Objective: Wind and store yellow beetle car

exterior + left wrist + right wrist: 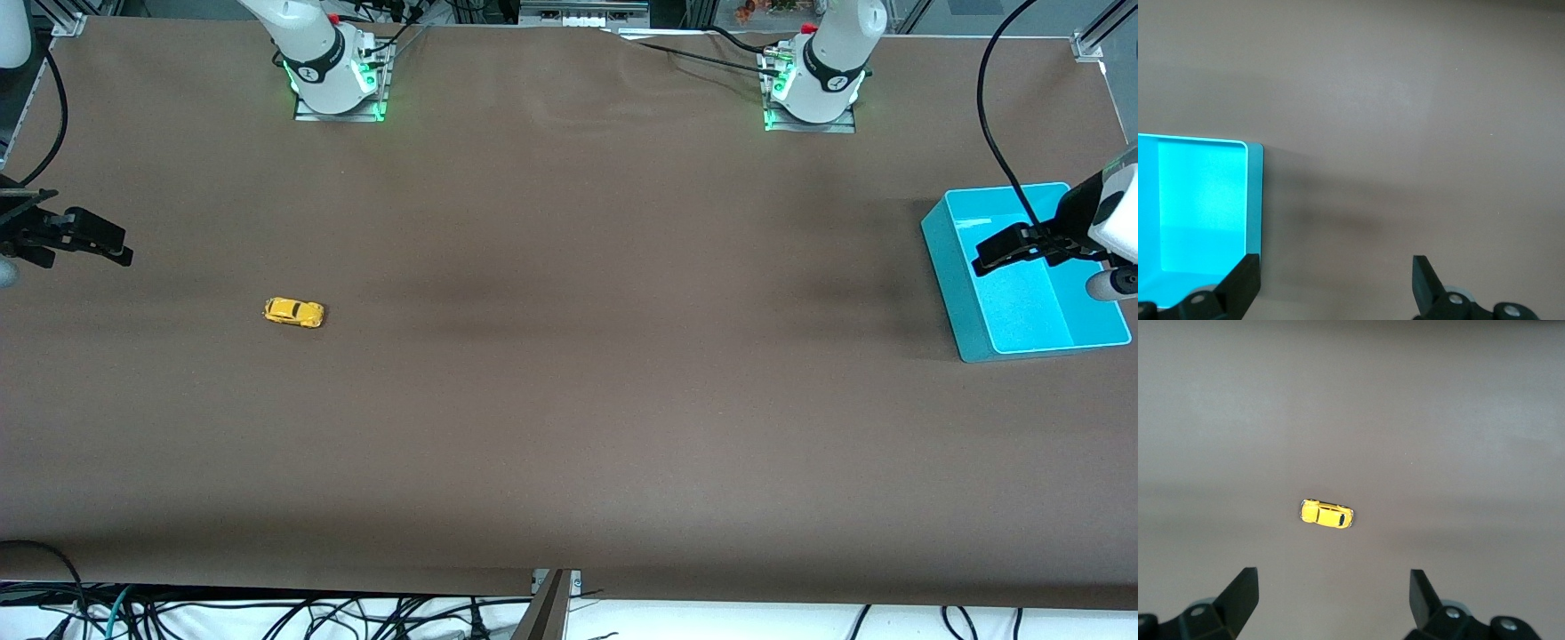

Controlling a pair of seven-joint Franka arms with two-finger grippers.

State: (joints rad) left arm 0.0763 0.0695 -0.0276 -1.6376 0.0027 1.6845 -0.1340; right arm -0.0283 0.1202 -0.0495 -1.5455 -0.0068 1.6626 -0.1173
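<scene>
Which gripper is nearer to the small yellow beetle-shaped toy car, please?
Right. The right gripper hangs over the table near the small yellow beetle-shaped toy car; the left gripper is over the turquoise bin.

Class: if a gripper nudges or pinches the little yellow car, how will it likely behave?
The yellow beetle car stands on its wheels on the flat table, so a nudge probably rolls it. Its rounded, glossy-looking body may slip between closing fingers. Being tiny, it is likely light.

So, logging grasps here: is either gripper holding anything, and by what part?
Nothing. Left gripper and right gripper are open; the yellow beetle car lies untouched.
</scene>
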